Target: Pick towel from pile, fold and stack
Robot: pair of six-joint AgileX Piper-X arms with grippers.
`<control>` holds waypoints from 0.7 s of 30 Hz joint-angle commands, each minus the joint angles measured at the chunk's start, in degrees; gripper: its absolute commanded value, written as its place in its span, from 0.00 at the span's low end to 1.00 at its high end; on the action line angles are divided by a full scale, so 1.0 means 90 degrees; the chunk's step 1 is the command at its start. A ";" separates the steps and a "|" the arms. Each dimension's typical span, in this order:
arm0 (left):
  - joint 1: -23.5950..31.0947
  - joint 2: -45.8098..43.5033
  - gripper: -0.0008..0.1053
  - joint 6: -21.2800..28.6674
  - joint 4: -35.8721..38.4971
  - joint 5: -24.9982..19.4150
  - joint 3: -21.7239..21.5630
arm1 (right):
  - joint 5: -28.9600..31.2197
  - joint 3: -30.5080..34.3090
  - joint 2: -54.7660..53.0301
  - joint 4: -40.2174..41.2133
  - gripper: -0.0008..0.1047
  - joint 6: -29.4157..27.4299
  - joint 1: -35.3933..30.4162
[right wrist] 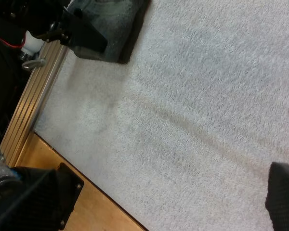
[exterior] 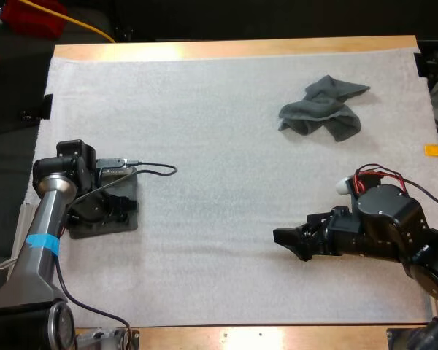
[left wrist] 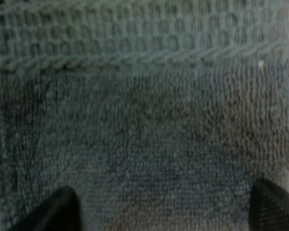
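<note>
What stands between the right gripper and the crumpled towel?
Nothing visible. Only bare mat lies between the right gripper and the crumpled towel; the left gripper is away at the folded towel.

The left arm (exterior: 52, 200) is a silver-grey tube between black joint housings, with a blue tape band (exterior: 42, 244) round it. The right arm (exterior: 390, 219) is black and blocky, with a white cap (exterior: 343, 186) by its wrist. The left fingers (left wrist: 274, 208) and right fingers (right wrist: 285, 192) are black with a fine mesh texture.

The crumpled towel (exterior: 323, 109) is coloured dark grey-green. A waffle band is seen on the grey-green folded towel (left wrist: 144, 144).
</note>
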 commanded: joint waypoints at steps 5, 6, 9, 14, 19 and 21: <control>-0.0014 0.0042 0.66 -0.0058 -0.0112 0.0000 -0.0020 | -0.0054 -0.0018 -0.0005 -0.0036 0.80 -0.0051 0.0014; -0.0014 0.0066 0.66 -0.0058 -0.0092 0.0000 -0.0020 | -0.0054 -0.0018 -0.0005 -0.0036 0.80 -0.0051 0.0014; -0.0014 0.0176 0.66 -0.0058 -0.0057 0.0000 -0.0020 | -0.0054 -0.0018 -0.0005 -0.0036 0.80 -0.0051 0.0014; -0.0014 0.0321 0.66 -0.0058 0.0033 0.0000 -0.0020 | -0.0054 -0.0018 -0.0005 -0.0036 0.80 -0.0051 0.0014; -0.0014 0.0291 0.66 0.0068 0.0249 0.0000 -0.0225 | -0.0054 -0.0018 -0.0005 -0.0036 0.80 -0.0053 0.0014; -0.0014 0.0201 0.66 0.0099 0.0331 0.0000 -0.0378 | -0.0054 -0.0018 -0.0005 -0.0036 0.80 -0.0059 0.0014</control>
